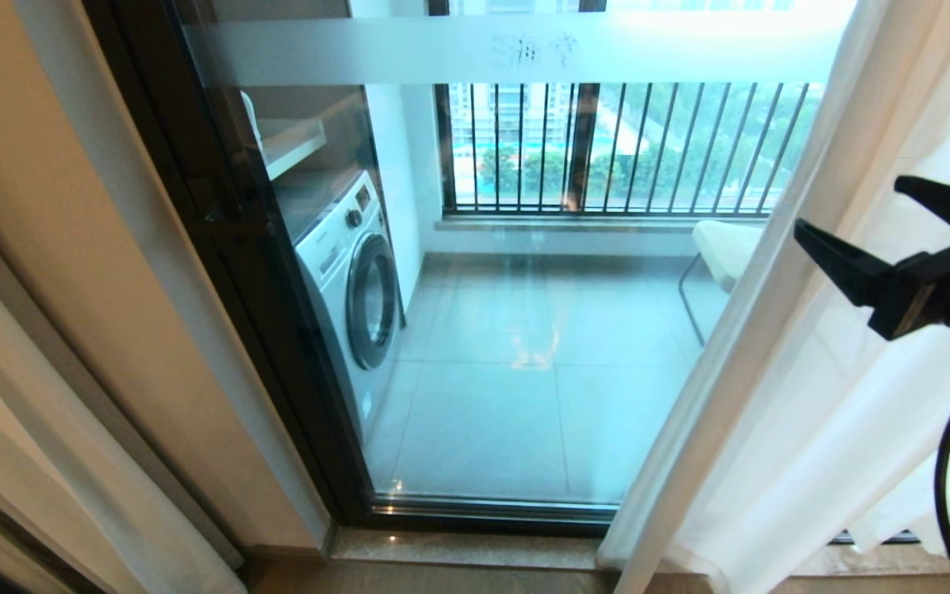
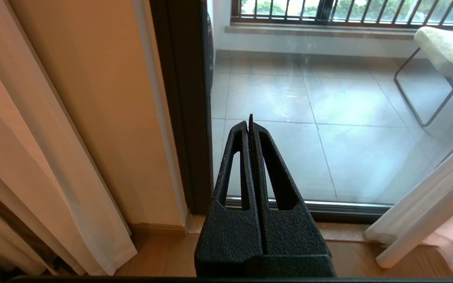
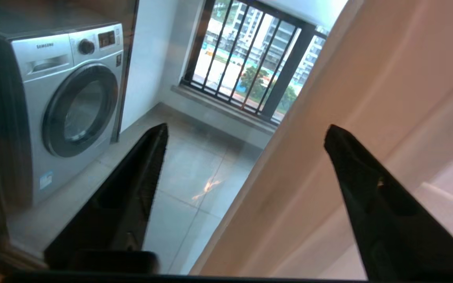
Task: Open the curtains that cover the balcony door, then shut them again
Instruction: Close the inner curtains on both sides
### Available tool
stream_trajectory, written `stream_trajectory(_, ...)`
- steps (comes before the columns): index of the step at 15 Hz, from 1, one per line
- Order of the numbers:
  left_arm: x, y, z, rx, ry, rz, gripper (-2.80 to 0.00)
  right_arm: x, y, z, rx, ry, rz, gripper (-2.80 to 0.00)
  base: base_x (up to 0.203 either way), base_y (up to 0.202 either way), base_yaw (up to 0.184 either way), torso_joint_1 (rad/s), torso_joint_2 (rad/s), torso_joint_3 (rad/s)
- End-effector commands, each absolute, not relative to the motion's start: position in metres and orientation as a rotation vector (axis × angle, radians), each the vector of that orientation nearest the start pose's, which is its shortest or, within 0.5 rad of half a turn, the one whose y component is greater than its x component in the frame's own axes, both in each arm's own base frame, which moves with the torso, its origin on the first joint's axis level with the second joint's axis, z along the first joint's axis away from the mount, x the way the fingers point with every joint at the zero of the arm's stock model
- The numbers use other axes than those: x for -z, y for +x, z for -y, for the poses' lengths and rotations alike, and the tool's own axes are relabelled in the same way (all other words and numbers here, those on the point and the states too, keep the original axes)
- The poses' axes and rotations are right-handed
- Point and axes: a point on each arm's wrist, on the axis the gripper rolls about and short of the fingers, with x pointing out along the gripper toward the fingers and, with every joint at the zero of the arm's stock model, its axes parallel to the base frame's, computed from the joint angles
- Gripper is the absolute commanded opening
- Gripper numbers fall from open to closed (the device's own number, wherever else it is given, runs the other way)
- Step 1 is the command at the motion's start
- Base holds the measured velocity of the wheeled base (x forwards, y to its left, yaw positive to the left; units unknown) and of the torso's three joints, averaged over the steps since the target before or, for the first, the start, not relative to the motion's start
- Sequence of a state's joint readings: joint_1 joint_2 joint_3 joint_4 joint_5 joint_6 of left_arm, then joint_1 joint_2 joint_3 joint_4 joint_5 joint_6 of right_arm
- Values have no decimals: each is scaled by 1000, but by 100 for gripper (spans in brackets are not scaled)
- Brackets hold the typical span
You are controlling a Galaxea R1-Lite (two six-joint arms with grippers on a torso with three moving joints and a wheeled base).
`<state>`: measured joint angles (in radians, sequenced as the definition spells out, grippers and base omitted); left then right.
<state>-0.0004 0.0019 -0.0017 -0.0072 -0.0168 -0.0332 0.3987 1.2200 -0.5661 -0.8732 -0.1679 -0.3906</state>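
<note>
Fingers (image 1: 846, 256) of the right gripper (image 1: 871, 219) spread wide and empty, sheer curtains (image 1: 772, 396) gathered just behind them, bared balcony door (image 1: 524, 330) beyond their tips, left gripper (image 2: 249, 122) pinched shut, holding nothing

Daylight pours in through the balcony door (image 1: 524, 330), glare streaks the tiled floor (image 1: 534, 351), edges bend, right wrist view's smeary.

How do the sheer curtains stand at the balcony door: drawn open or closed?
Drawn open. The right sheer curtain is gathered aside, leaving the balcony door glass bare, with the washing machine visible through it.
</note>
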Motion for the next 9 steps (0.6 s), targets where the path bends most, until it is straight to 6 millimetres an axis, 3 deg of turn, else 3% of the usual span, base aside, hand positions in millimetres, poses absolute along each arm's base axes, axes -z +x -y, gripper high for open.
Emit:
stream_trajectory(1, -77, -23, 0, 18, -34, 7, -280, -240, 143, -56, -188, -335, 233, -280, 0, 0, 0, 0, 0, 0)
stream_trajectory(5, -77, -23, 0, 17, -34, 7, -280, -216, 129, -45, -170, -351, 156, -280, 0, 0, 0, 0, 0, 0)
stream_trajectory(9, -77, -23, 0, 17, -34, 7, -280, -204, 115, -16, -37, -375, 28, -280, 0, 0, 0, 0, 0, 0)
